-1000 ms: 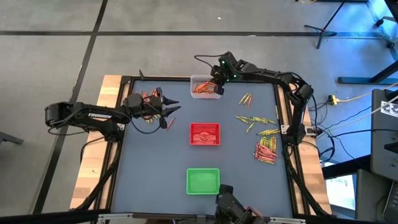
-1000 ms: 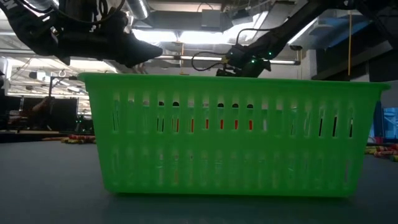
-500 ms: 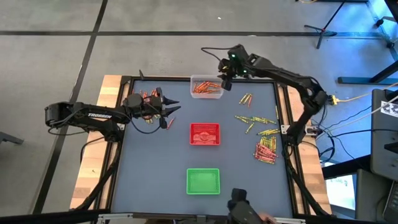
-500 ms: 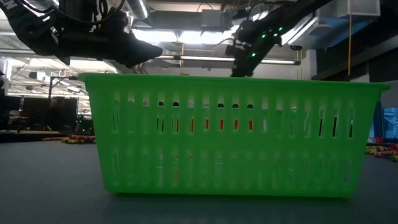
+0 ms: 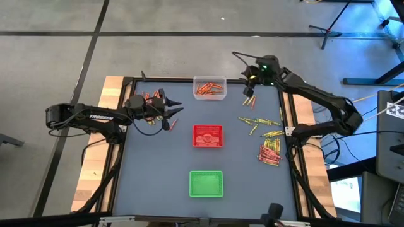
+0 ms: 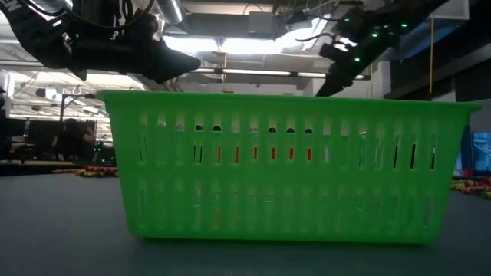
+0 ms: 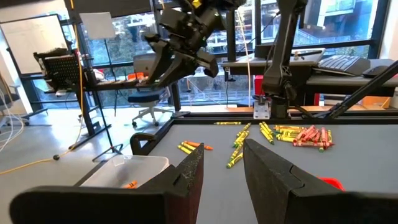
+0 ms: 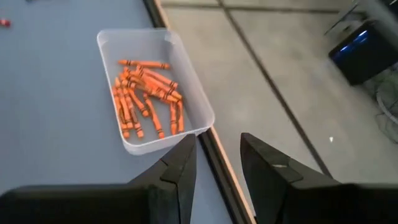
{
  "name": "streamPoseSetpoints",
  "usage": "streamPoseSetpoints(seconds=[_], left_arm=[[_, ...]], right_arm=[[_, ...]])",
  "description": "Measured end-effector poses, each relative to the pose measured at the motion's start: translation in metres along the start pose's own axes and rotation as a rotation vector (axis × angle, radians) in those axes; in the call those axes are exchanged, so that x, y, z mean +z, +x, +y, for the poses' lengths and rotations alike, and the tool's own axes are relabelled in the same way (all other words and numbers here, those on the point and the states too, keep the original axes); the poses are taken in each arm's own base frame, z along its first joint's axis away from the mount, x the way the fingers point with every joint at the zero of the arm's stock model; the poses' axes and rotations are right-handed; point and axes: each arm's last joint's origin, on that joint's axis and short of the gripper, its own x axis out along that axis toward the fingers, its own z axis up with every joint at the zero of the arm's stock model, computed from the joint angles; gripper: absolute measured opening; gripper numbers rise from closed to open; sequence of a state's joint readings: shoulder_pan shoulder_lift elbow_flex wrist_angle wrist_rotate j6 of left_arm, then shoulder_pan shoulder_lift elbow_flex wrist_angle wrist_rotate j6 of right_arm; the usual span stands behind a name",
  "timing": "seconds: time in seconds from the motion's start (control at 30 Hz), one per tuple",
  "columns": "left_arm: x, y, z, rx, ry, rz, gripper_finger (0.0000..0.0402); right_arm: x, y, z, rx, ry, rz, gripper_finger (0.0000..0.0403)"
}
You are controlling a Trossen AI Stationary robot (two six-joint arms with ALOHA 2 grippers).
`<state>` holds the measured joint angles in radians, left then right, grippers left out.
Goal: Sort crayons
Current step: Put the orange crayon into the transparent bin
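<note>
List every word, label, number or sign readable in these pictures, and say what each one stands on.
"TROSSEN": white letters along the left arm in the high view.
Crayon wrappers in the clear tray: dark marks show, too small to read.
Whiteboard in the room behind the table, left wrist view: faint marks, unreadable.
Black-and-white marker pattern at the high view's right edge: no letters.

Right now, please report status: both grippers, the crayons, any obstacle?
Right gripper open, empty, above far right table corner. Left gripper open, empty, at left side. Orange crayons in clear tray; loose crayons on right side. No obstacle seen.
</note>
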<state>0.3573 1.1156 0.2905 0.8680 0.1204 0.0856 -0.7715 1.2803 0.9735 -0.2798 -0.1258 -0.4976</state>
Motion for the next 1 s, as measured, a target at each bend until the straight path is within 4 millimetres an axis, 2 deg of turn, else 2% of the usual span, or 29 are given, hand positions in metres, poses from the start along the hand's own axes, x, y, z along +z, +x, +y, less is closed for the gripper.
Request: streamPoseSetpoints(seconds=[0.2,0.43,0.7,0.87,1.0], left_arm=[[0.0,0.0,0.001,0.034,-0.002,0.003,0.0098],[0.001,0.002,0.005,0.142,-0.005,0.041,0.0098],[0.014,0.018,0.011,0.214,-0.001,0.216,0.0099],[0.026,0.024,0.022,0.289,-0.017,0.378,0.0099],[0.035,0.025,0.032,0.332,-0.069,0.468,0.0118]], right_arm=[[-0.02,-0.013,0.004,-0.004,0.041,-0.102,0.0124],[-0.032,-0.01,0.011,0.012,0.032,-0.18,0.0124],[-0.043,-0.004,0.019,0.035,0.01,-0.306,0.0124],[-0.053,0.0,0.025,0.035,-0.008,-0.382,0.0124],[-0.062,0.001,0.031,0.023,0.008,-0.467,0.0124]])
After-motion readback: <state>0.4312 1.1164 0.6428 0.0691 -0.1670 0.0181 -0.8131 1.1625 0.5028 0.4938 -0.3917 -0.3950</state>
